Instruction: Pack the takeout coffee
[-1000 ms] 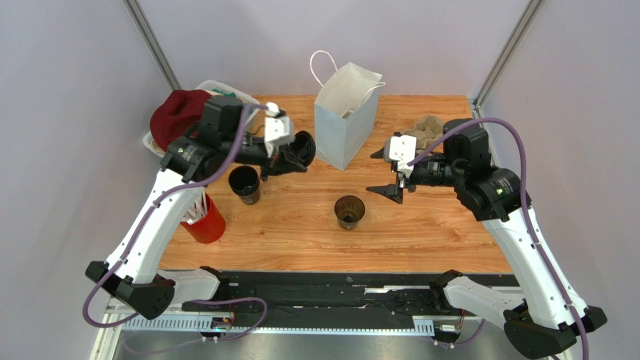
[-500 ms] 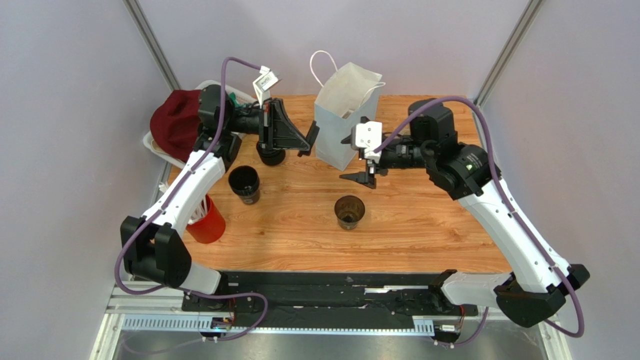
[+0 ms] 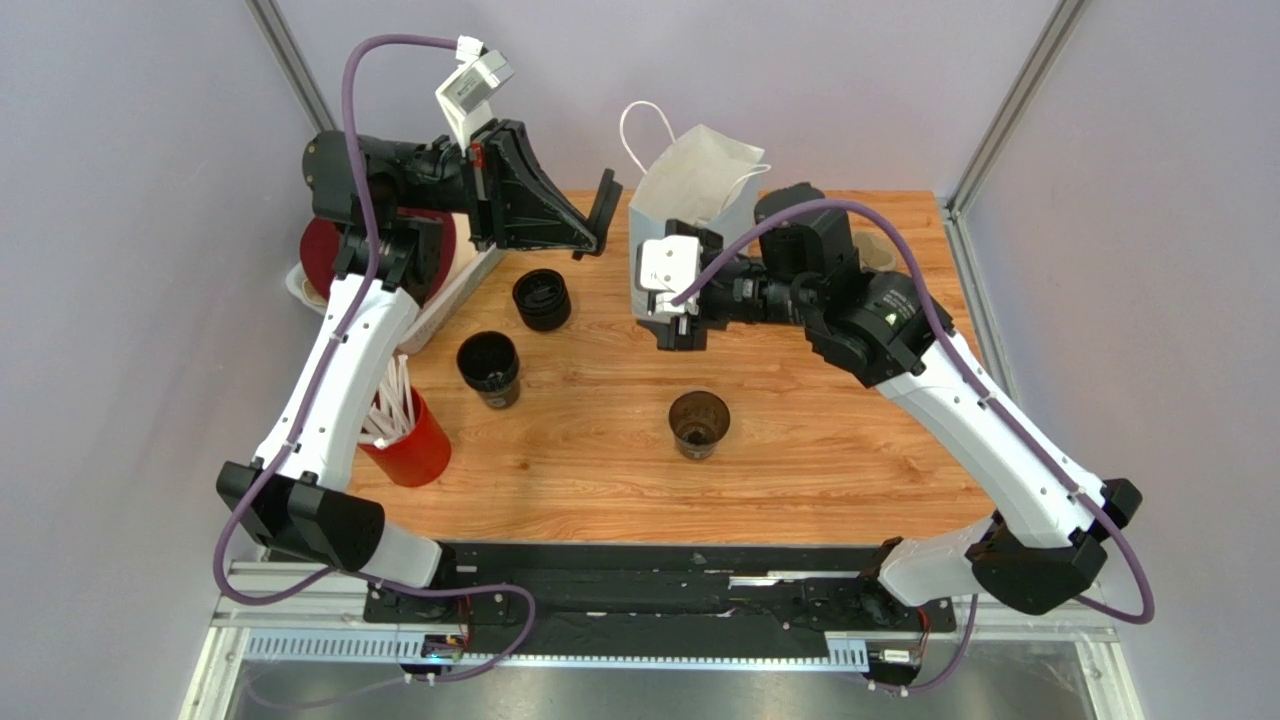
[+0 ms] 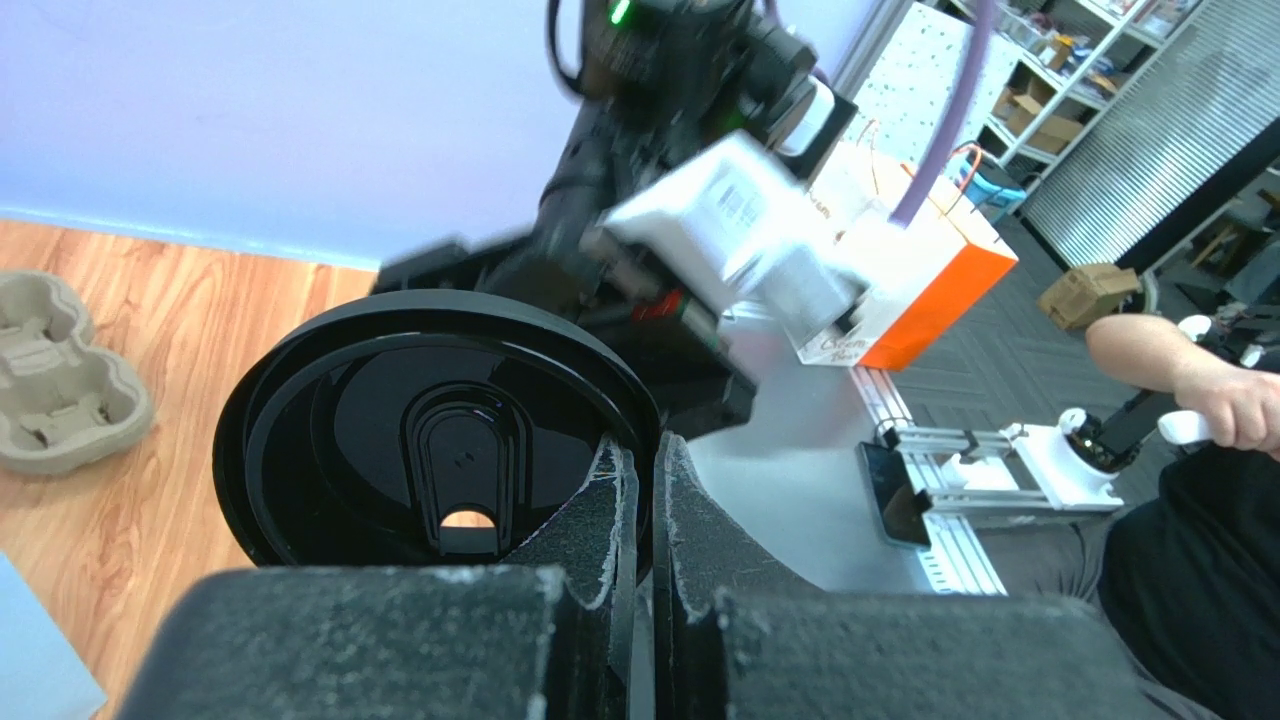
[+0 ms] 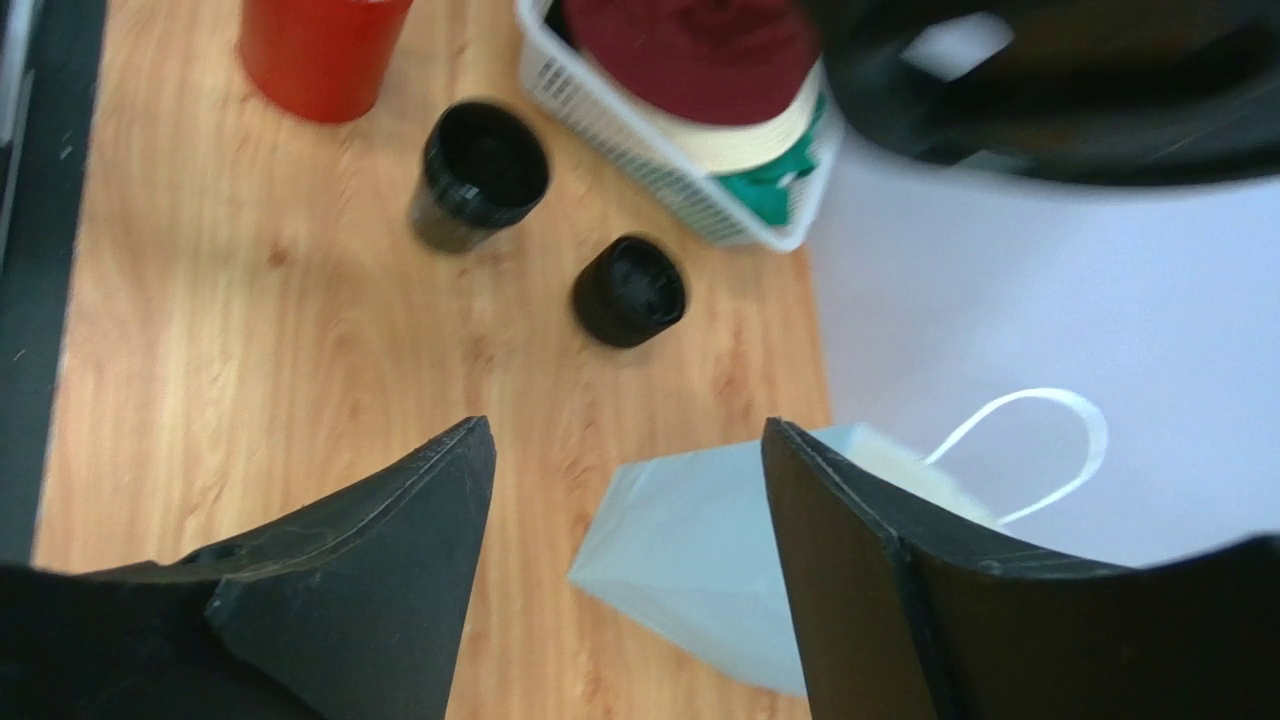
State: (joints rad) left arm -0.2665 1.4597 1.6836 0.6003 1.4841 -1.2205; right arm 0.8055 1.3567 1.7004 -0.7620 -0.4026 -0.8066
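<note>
From above, the left gripper (image 3: 591, 237) hangs high over the far left of the table (image 3: 842, 450), its fingers pinched on the rim of a black lid (image 3: 607, 203) that is carried edge-up. The takeout coffee (image 3: 700, 423) stands uncovered near the middle of the table, brownish inside showing, well apart from both grippers. I take the lid to be meant for it before packing. A second dark cup (image 3: 489, 368) stands open to its left. Farther back is a squat black round thing (image 3: 541, 300); I cannot tell whether it is a capped cup or a stack of lids. The pale-blue paper bag (image 3: 694, 177) stands upright at the far centre, mouth open, and the right gripper (image 3: 672, 312) hangs high above the table, in front of the bag only as seen from above, probably coming to take the lid from the left gripper.

The left wrist view shows the lid face-on, sip hole visible, with the two fingers clamped tight on its rim. Held by the rim, the rest of the lid stays free to press onto a cup. A grey pulp cup tray (image 4: 60, 375) lies on the wood at far left.

In the right wrist view the fingers stand wide apart, gripping nothing. The bag's corner and handle loop lie beyond them. A red cup (image 5: 323, 53) and a basket (image 5: 676, 165) holding a maroon cap sit farther off. The coffee is out of this view.
</note>
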